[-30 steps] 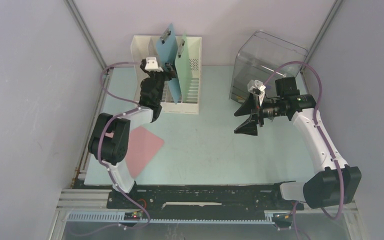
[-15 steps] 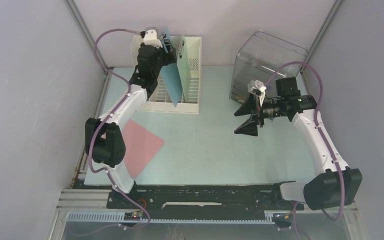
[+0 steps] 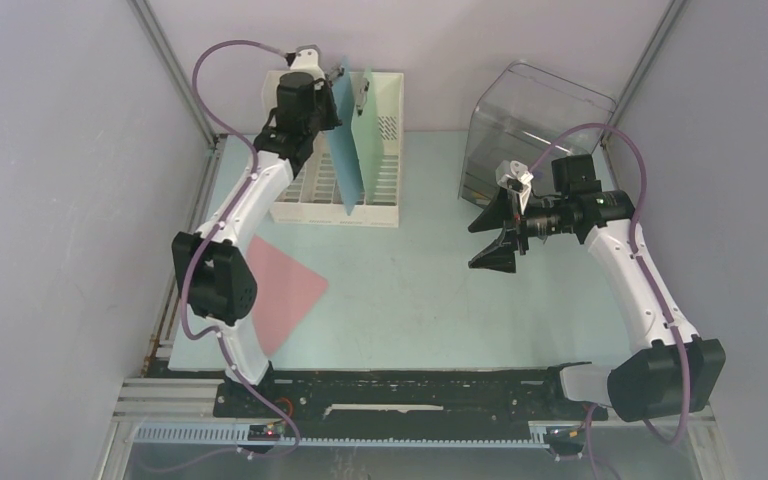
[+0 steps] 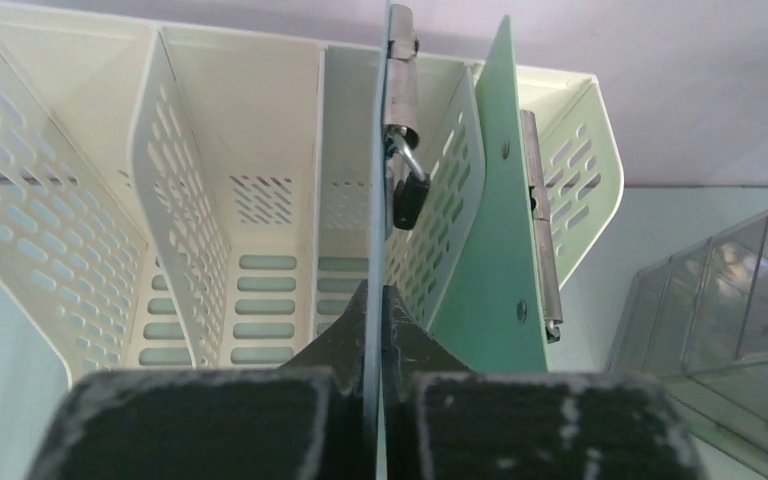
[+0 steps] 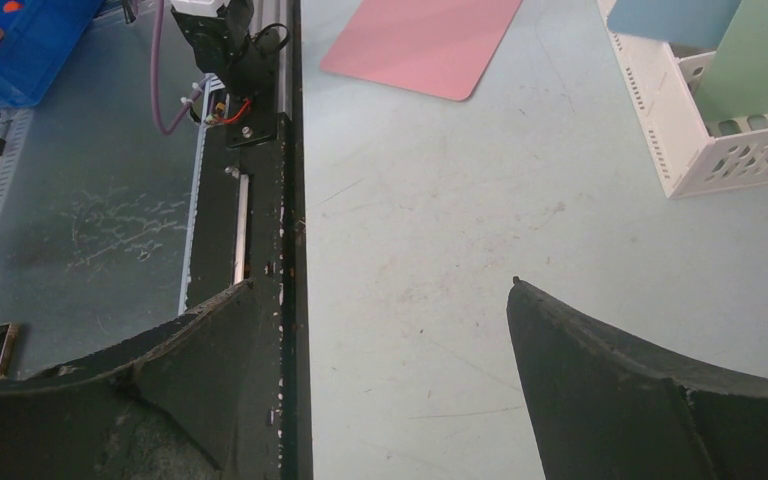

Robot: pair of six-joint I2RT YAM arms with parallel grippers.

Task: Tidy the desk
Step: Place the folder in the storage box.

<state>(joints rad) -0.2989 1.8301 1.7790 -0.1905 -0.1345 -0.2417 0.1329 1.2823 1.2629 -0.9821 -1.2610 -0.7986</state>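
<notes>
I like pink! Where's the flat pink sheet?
Top view: the flat pink sheet lies on the pale green desk, left side, nearer than the white slotted rack.

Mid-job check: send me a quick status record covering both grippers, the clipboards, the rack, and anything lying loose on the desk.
left gripper: shut on blue clipboard, at the rack
right gripper: open, empty, above bare desk
blue clipboard: on edge in rack, left of green clipboard, held
green clipboard: on edge in rack, not held
rack: white, far left of desk, left slots free
pink sheet: flat on desk, near left side
clear bin: far right corner, contents cannot tell
</notes>
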